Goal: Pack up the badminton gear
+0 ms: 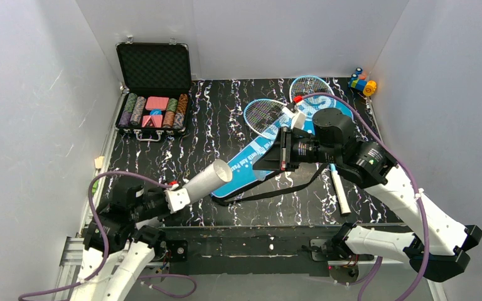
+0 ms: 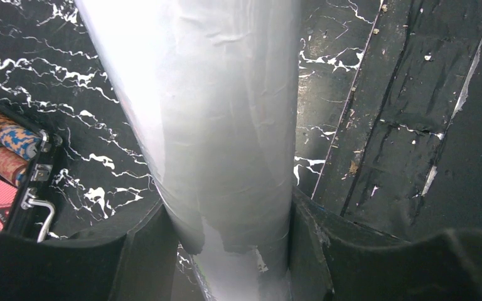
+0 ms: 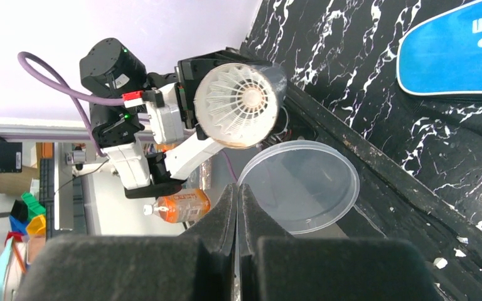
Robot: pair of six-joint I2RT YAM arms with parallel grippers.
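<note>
Holding the light, crushable white tube (image 1: 208,180) near its base over the worktop's (image 1: 226,100) near-left corner, the left gripper (image 2: 232,251) jaws are clamping it half-open, while the right gripper (image 3: 237,197) jaws are pinching shut on a clear lid (image 3: 301,185) by its rim.

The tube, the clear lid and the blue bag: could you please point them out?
tube (image 1: 208,179), top view, middle of its white wall.
clear lid (image 3: 301,188), right wrist view, centre of the disc.
blue bag (image 1: 249,162), top view, its lettered face.

White tube (image 1: 210,179) in left gripper (image 1: 177,198) aimed at two o'clock, blue bag (image 1: 254,158) at centre, poker case (image 1: 154,66) at ten o'clock
</note>
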